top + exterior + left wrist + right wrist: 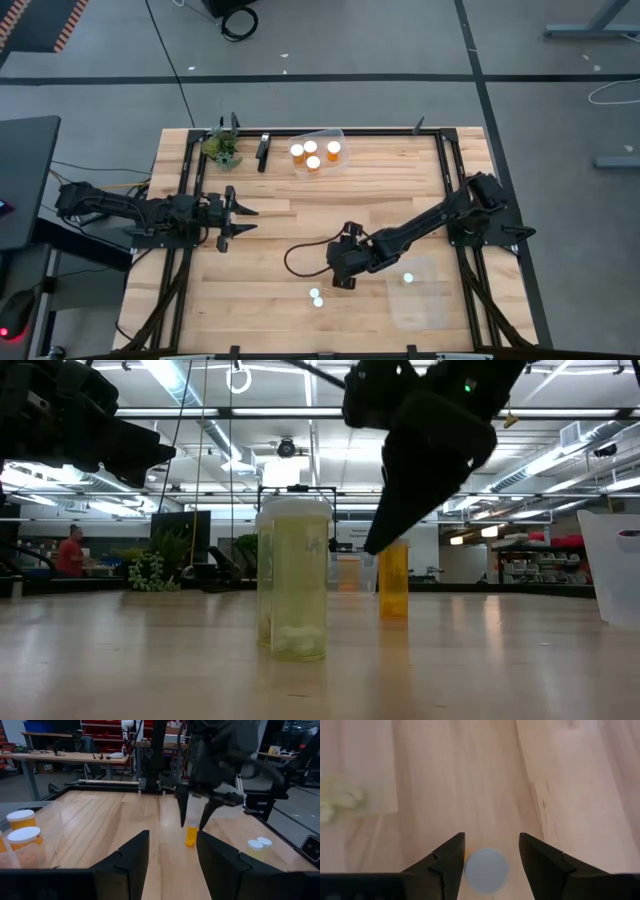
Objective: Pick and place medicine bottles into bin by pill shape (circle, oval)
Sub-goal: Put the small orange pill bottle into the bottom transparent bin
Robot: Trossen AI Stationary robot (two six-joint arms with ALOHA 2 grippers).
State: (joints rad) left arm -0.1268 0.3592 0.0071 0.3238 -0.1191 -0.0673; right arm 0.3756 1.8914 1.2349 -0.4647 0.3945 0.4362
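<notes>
Light wooden table [270, 230], dark frame rails along its sides. On it: two pale bottles [316, 296] near front edge, one orange bottle [192, 834], two clear bins [322, 152], small plant [222, 147].

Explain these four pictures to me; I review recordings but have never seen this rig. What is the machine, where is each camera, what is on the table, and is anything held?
Two dark robot arms work at a wooden table. One camera looks straight down, one sits at table height, and one rides on each wrist.

The left gripper waits over the table's left side, open and empty. The right gripper hangs open above an orange bottle, its fingers straddling the white cap; nothing is gripped yet.

A clear bin at the far edge holds four orange bottles. Another clear bin near the right holds one pale bottle. Two pale bottles stand loose near the front edge.
</notes>
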